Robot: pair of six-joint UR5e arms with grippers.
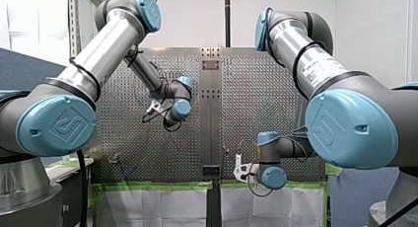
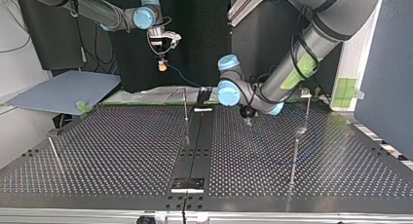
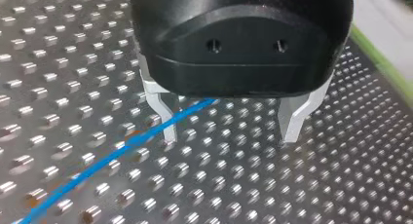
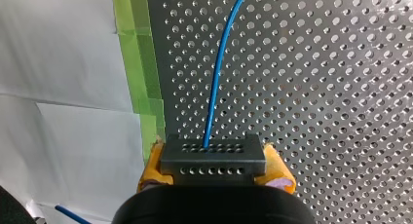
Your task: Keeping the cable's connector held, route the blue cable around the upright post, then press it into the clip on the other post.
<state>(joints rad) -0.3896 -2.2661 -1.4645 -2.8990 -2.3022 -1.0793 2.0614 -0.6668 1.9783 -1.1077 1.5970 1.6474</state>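
Clamping the connector between yellow pads, right end effector, blue cable running out, left end effector open, empty, over desk

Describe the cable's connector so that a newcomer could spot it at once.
Find the perforated table, then my right gripper, raised near its taped edge. Clamped between its yellow-padded fingers is the connector, a dark grey block with rows of small holes. It is the only thing the blue cable plugs into.
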